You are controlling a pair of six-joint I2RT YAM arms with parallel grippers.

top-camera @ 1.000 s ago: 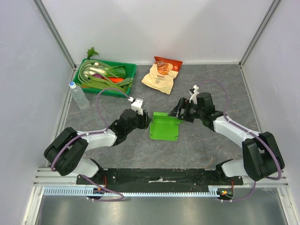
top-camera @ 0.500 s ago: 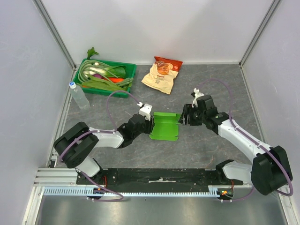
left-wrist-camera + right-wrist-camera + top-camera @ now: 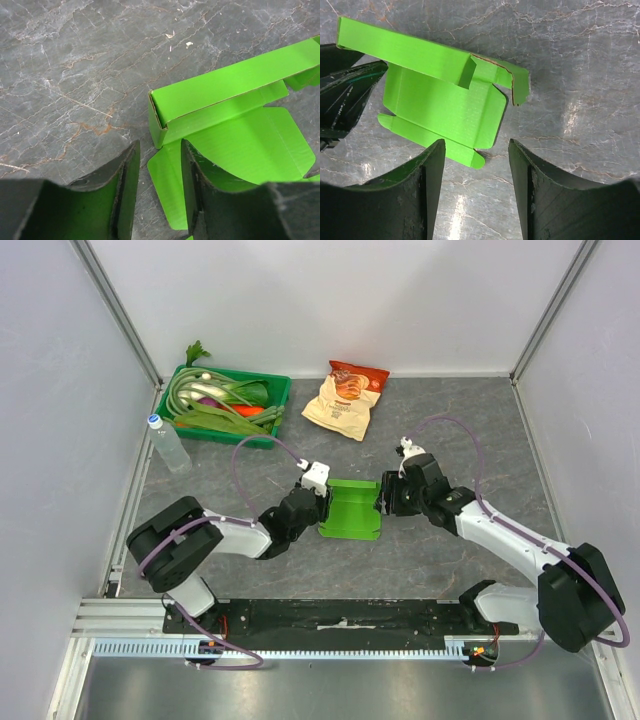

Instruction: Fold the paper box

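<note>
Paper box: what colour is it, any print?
The paper box is plain bright lime green, no print; best seen in the right wrist view.

Top cam: can't resolve side edges of paper box (image 3: 351, 512), covered by left gripper (image 3: 322, 504) and right gripper (image 3: 382, 496); can't tell touching vs. just beside. L wrist cam: far end of box cut off at rt frame edge; lower flap partly behind one finger (image 3: 190, 190). R wrist cam: fingers (image 3: 432, 190) cropped at bottom. Too small to read: print on snack bag (image 3: 346, 398).
</note>
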